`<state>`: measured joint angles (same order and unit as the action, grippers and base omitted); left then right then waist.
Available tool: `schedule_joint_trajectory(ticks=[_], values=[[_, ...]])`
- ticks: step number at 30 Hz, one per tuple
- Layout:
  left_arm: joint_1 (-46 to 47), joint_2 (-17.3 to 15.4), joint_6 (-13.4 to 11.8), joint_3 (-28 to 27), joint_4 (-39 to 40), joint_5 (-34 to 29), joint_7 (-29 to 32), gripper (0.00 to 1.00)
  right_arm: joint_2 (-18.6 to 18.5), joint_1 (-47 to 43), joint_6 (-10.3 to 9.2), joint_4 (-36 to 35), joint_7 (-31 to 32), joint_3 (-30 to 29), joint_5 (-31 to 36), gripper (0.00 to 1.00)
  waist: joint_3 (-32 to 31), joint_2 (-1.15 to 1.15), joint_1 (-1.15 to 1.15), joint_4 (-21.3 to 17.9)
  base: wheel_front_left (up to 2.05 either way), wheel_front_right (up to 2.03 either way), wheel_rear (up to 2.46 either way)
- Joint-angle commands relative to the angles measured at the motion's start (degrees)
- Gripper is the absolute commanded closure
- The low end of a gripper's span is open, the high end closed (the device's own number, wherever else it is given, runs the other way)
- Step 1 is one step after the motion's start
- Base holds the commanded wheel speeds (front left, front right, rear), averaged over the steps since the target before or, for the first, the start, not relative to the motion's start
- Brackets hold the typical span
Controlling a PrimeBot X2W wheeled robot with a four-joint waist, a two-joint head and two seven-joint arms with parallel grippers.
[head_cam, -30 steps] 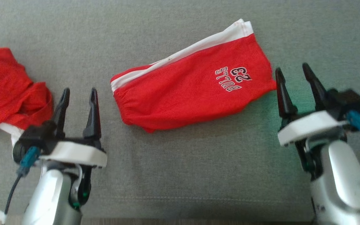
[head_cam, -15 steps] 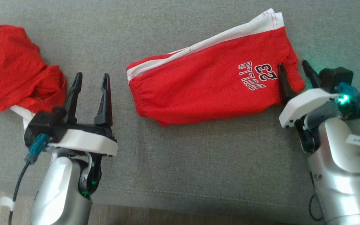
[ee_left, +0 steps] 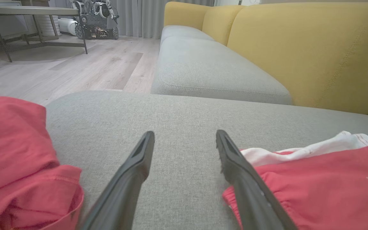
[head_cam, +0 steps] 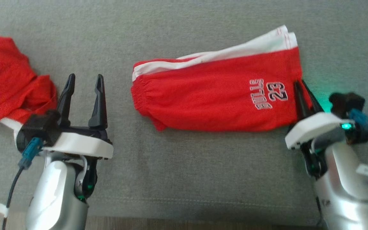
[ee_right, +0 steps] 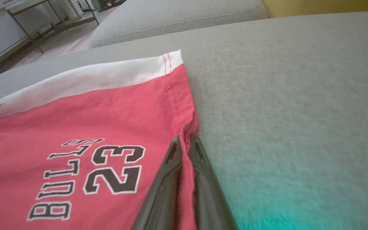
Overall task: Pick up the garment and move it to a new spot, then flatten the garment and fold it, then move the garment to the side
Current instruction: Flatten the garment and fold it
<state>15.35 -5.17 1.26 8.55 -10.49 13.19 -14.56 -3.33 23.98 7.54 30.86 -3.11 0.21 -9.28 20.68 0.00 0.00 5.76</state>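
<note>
Grey woven sofa cushion (head_cam: 184, 179); flat red shorts (head_cam: 209, 102), white side stripe; right jaws pinch hem, left jaws wide.

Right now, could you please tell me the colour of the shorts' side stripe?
The stripe is white, clearest in the right wrist view.

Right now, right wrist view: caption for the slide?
Right gripper pinching the hem of the red shorts on a grey cushion.
</note>
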Motion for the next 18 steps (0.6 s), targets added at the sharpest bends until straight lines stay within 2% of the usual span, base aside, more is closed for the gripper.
schedule_joint_trajectory(ticks=[1, 10, 15, 18], values=[[0.06, -0.92, 0.18, -2.20, 1.89, -0.66, -0.43, 0.00, 0.44, -1.64, -0.05, -2.20, -0.44, 0.69, -0.39, 1.00, -0.61, 0.00, 0.00, -0.79, 0.00, 0.00, 0.00], [-1.92, -1.25, 0.56, -2.77, 1.90, -0.85, -0.44, 0.00, 0.45, -10.89, -0.05, -11.13, 0.36, -3.04, -2.63, 1.00, -1.85, 0.00, 0.00, -3.50, 0.00, 0.00, 0.00], [-1.96, -1.32, 0.67, -2.48, 1.47, -0.94, -0.44, 0.00, 0.45, -12.01, -0.05, -13.25, 1.30, -3.91, -3.20, 1.00, -2.25, 0.00, 0.00, -3.79, 0.00, 0.00, 0.00], [-1.97, -1.34, 0.72, -2.21, 1.04, -1.01, -0.44, 0.00, 0.45, -11.37, -0.05, -15.97, 2.01, -2.38, -3.10, 1.00, -3.03, 0.00, 0.00, -3.69, 0.00, 0.00, 0.00]])
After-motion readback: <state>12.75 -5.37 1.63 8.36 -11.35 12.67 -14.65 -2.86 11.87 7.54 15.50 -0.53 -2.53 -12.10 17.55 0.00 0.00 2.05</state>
